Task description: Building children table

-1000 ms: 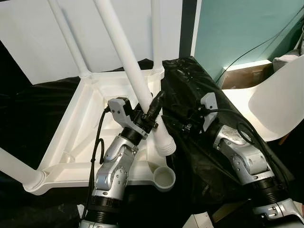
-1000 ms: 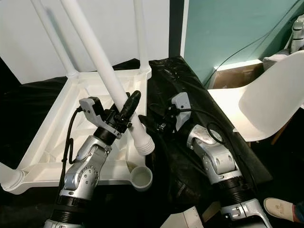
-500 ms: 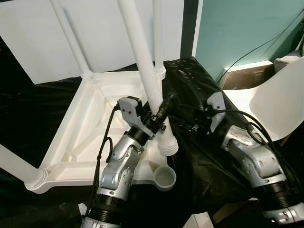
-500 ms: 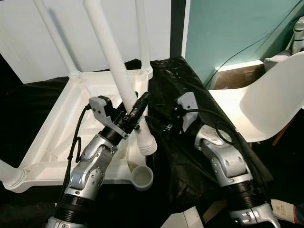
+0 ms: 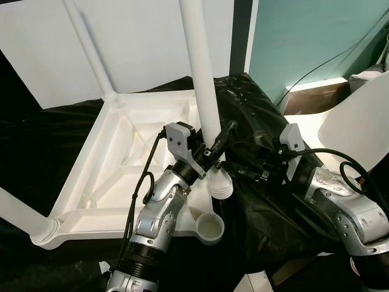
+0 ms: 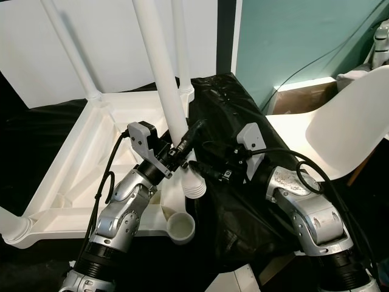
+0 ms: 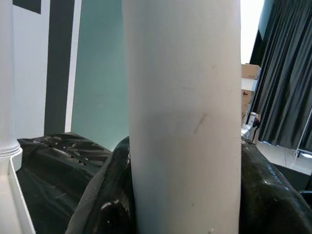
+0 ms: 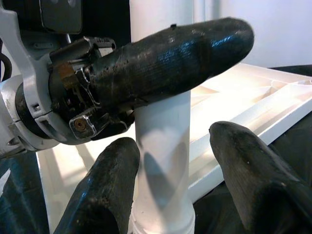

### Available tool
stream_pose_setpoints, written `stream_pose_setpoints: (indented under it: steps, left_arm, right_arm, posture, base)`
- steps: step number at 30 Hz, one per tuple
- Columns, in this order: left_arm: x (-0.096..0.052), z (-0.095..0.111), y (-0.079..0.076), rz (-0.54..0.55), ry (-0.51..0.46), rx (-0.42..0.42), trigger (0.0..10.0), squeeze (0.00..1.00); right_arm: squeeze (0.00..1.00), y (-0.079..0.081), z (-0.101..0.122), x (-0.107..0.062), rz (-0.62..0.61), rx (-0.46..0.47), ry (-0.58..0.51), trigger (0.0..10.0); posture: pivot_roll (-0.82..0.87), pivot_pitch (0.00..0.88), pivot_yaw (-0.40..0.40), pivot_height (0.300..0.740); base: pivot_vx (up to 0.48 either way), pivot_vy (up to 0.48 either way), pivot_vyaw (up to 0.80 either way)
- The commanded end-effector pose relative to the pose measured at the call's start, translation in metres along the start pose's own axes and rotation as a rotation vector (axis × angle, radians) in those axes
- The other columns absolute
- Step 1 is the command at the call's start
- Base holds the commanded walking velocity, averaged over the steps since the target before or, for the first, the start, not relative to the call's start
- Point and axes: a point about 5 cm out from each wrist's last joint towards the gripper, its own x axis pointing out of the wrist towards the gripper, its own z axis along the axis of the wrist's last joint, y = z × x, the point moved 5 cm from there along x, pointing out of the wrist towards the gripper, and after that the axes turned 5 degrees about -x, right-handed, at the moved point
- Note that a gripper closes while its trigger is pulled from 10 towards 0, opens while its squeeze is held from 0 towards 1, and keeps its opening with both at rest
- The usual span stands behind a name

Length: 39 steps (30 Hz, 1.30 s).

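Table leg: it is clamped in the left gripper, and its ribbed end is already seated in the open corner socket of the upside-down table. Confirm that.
Not quite. The left gripper does clamp the table leg, but the ribbed end is not seated: the left eye view shows it hanging above and apart from the open corner socket of the upside-down table.

A black sheet [image 5: 55,131] is spread beneath the upturned white table top [image 5: 115,164], left of the left gripper [image 5: 214,148].
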Motion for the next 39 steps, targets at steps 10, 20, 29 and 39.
stream_pose_setpoints:
  steps: [10,20,29,39]
  left_arm:
    - [0.006,0.011,-0.011,-0.055,-0.049,-0.02,0.0,0.0]
    - [0.003,0.014,-0.015,-0.065,-0.054,-0.026,0.0,0.0]
    - [0.004,0.009,-0.008,-0.027,-0.027,-0.026,10.0,1.0]
    - [0.01,0.035,0.02,0.123,-0.139,-0.069,10.0,0.0]
  right_arm:
    - [0.0,0.003,-0.021,0.033,0.007,0.024,0.027,10.0]
    - [0.0,0.01,-0.013,0.051,0.057,0.054,-0.041,0.0]
    - [0.0,0.006,-0.007,0.048,0.048,0.071,-0.085,0.0]
    - [0.0,0.006,-0.026,0.03,0.027,0.025,0.005,0.0]
  posture:
    - [-0.1,0.0,0.059,0.74]
    - [-0.08,0.0,0.051,0.74]
    - [-0.08,0.0,0.052,0.74]
    - [-0.1,0.0,0.062,0.74]
  base:
    - [0.0,0.0,0.0]
    - [0.0,0.0,0.0]
    - [0.0,0.0,0.0]
    - [0.0,0.0,0.0]
